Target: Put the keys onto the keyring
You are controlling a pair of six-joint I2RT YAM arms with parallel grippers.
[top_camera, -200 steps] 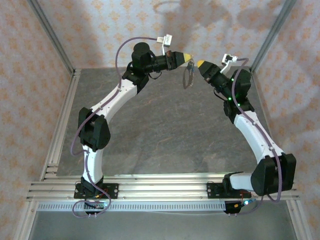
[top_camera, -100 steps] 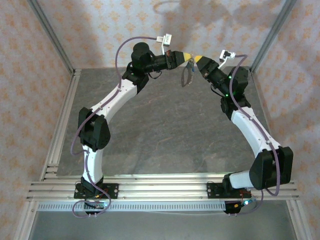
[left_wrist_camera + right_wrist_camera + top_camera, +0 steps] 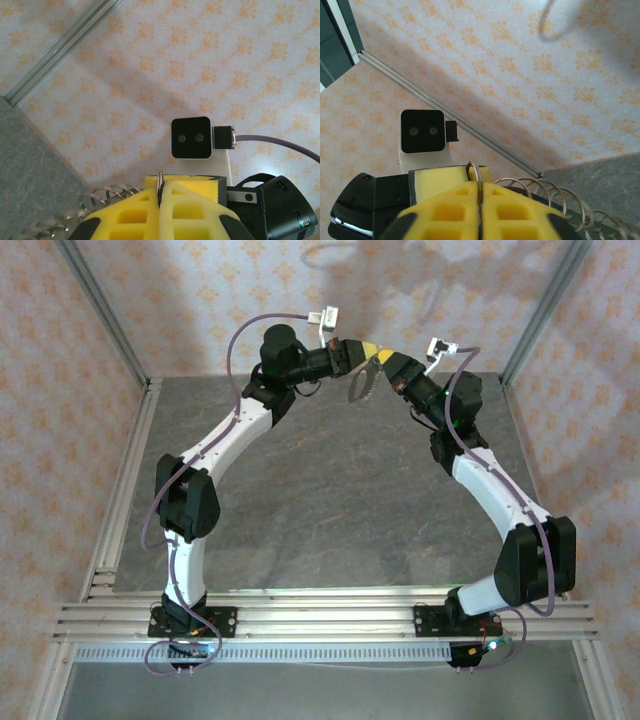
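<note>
High at the back of the cell my two grippers meet tip to tip. The left gripper [image 3: 369, 348] is shut, and the thin metal edge of the keyring [image 3: 160, 178] sticks up between its yellow pads [image 3: 192, 200]. The right gripper [image 3: 386, 359] is shut on the same keyring [image 3: 476, 172], whose round edge rises from the seam of its pads [image 3: 520, 210]. A coiled wire part [image 3: 362, 387] hangs below the two tips; the coils [image 3: 102, 196] [image 3: 547, 192] lie beside each gripper. The keys are hidden.
The grey table [image 3: 330, 500] lies far below both grippers. Patterned walls and aluminium corner posts [image 3: 545, 305] stand close behind them. Each wrist view looks onto the other arm's camera block [image 3: 190, 137] [image 3: 422, 131] just beyond the pads.
The right gripper has moved left and back until it touches the left gripper's tip, and its jaws have closed on the keyring. The left arm has shifted slightly left.
</note>
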